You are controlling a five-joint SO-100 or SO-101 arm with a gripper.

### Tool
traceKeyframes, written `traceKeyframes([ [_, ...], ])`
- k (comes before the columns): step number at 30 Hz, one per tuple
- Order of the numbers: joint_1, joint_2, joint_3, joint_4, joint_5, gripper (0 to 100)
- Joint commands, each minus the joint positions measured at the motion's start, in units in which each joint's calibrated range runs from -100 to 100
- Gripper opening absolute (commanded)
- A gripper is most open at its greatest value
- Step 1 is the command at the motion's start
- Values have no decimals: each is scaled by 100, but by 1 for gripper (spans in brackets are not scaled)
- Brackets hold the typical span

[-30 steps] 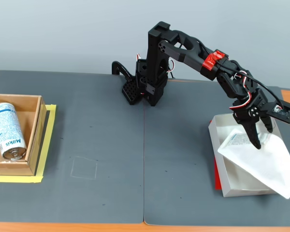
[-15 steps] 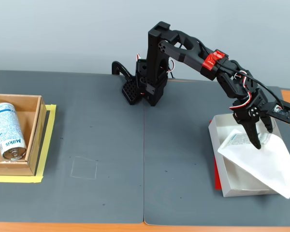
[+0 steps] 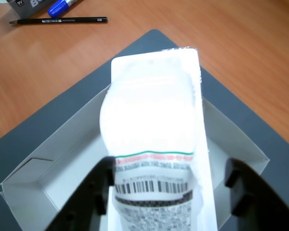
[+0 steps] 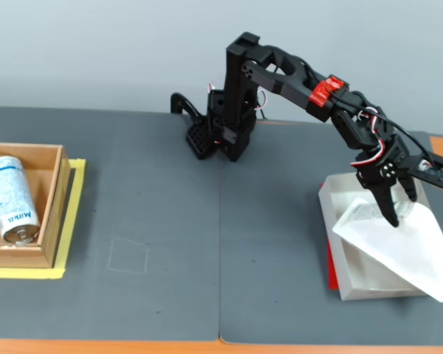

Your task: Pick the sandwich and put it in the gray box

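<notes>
The sandwich [image 3: 154,110], a long white plastic package with a barcode label at its near end, lies tilted in the gray box [image 3: 53,163]. In the fixed view the sandwich [image 4: 406,243] rests across the box [image 4: 332,228] at the right, its wide end overhanging the front right wall. My gripper [image 3: 168,178] straddles the labelled narrow end with its black jaws apart. The left finger is next to the package and there is a gap at the right finger. In the fixed view the gripper [image 4: 400,210] points down onto the package.
A brown box [image 4: 52,199] on yellow tape at the far left holds a blue-and-white can [image 4: 11,199]. The arm's base [image 4: 221,125] stands at the back centre. A pencil [image 3: 58,20] and a blue marker [image 3: 62,6] lie on the wooden table beyond the dark mat [image 4: 170,221].
</notes>
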Motion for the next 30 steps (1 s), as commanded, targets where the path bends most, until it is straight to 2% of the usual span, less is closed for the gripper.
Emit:
traceKeyframes([
  [1, 39, -138, -271, 3, 5, 26],
  [19, 69, -469, -262, 3, 15, 26],
  [30, 405, -808, -199, 12, 15, 26],
])
